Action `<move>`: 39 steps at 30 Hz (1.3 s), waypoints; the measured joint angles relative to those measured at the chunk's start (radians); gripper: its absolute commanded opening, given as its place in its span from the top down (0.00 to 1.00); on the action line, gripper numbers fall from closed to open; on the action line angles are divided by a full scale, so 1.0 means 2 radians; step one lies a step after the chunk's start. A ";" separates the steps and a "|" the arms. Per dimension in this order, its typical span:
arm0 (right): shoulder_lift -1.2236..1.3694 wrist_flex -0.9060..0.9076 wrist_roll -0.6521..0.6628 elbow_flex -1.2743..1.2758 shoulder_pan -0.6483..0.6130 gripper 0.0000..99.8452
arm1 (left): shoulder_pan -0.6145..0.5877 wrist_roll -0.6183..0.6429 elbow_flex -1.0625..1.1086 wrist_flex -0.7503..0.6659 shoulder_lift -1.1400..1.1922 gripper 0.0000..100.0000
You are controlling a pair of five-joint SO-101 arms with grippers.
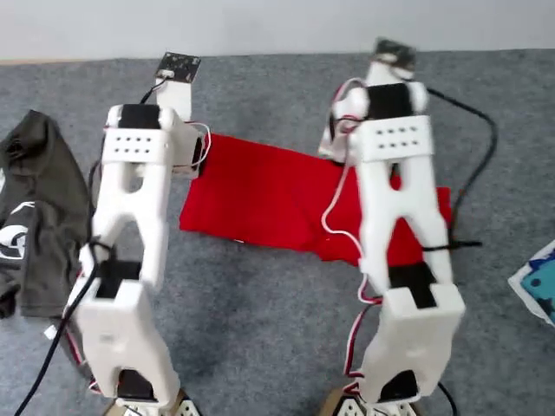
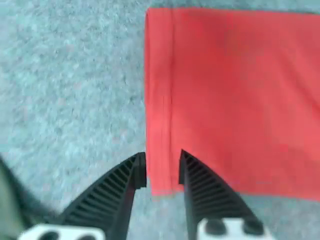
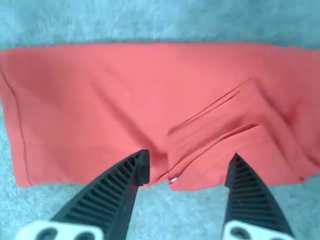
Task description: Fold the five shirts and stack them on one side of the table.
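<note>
Judging from how both arms hang over the red shirt (image 1: 260, 195), we think the step in hand is to go on folding it. The shirt lies flat near the middle of the grey table (image 1: 260, 338), already narrowed to a long band. The left gripper (image 2: 161, 159) stands at the hem corner with its fingers a little apart, one on each side of the stitched hem strip. The cloth there is not bunched, so we judge it is not yet pinched. The right gripper (image 3: 190, 158) is partly open just over the same edge, where the folded sleeve (image 3: 220, 125) makes several layers and creases. This wider opening seems chosen to take in the thicker cloth. The shirt is plain and bright red, smooth on most of its surface, with a straight hem at one end. A dark shirt (image 1: 39, 208) with a white print lies crumpled, well apart, at one side of the table. A blue and white cloth (image 1: 539, 282) shows at the other side; we cannot tell what it is.
</note>
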 measured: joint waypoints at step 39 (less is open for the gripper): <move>-0.232 0.001 0.164 0.000 0.227 0.99 | 0.055 -0.015 -0.351 0.119 0.338 1.00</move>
